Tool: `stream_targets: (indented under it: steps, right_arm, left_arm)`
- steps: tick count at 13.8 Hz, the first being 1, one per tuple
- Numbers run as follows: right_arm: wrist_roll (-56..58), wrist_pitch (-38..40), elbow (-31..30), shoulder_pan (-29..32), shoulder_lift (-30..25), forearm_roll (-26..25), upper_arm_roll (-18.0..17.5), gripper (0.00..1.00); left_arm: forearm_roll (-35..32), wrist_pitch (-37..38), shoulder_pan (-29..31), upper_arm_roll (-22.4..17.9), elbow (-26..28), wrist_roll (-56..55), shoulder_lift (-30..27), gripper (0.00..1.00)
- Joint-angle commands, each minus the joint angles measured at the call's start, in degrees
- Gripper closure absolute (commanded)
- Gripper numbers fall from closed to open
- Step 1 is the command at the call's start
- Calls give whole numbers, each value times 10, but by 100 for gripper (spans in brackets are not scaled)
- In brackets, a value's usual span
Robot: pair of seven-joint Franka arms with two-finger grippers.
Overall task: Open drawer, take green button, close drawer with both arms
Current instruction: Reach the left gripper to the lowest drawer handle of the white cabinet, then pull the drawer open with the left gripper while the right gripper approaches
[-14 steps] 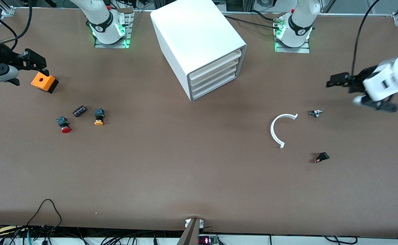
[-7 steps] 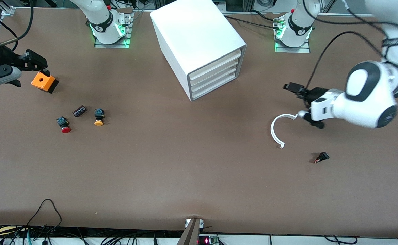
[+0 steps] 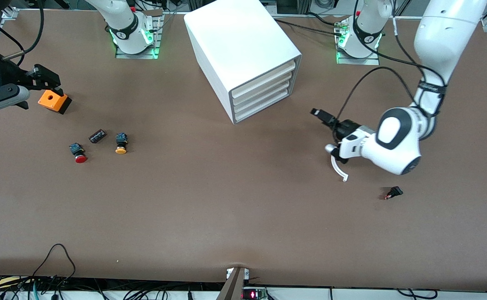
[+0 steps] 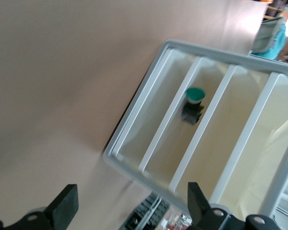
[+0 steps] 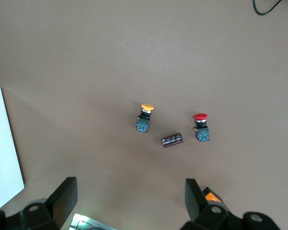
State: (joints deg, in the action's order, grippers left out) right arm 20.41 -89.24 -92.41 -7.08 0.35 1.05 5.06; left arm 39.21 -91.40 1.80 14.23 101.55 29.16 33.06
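Observation:
The white cabinet [image 3: 243, 46] stands at the table's middle near the bases. Its four slat fronts are all shut, and the drawer [image 3: 264, 109] is the second one up. My left gripper [image 3: 321, 116] is open and empty, in the air a short way in front of the slat fronts. In the left wrist view [image 4: 130, 191] it faces the cabinet front [image 4: 134, 120]. The green-capped button [image 4: 195, 96] shows inside between two slats; the second drawer up holds it. My right gripper [image 3: 45, 79] is open and empty [image 5: 129, 191], over the orange box [image 3: 53, 101].
A red-capped button [image 3: 78, 152], a yellow-capped button [image 3: 121, 143] and a small black part [image 3: 97, 136] lie toward the right arm's end. A white plastic arc [image 3: 339, 168] lies partly under the left arm. A small black switch [image 3: 394, 192] lies nearer the camera.
The left arm has swung in from its end of the table toward the cabinet front and now covers part of the white arc and a small metal piece. The right gripper has barely moved.

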Motion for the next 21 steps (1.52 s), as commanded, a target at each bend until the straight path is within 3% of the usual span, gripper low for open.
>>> stream_targets:
  steps: [1,6,14,19,21]
  right_arm:
    - [9,6,11,6,3,-1,-8,1]
    - [8,9,10,-6,11,0,-8,1]
    - [7,10,7,-9,11,0,-8,1]
    - [7,9,7,-10,11,0,-8,1]
    - [7,7,7,-11,15,0,-8,1]
  left_arm:
    - [69,-62,1,35,48,80,16,0]
    - [145,-80,-28,41,52,196,86,2]
    - [234,-76,-97,41,58,208,127,15]
    - [259,-74,-115,41,65,252,145,34]
    - [259,-74,-117,41,66,252,145,48]
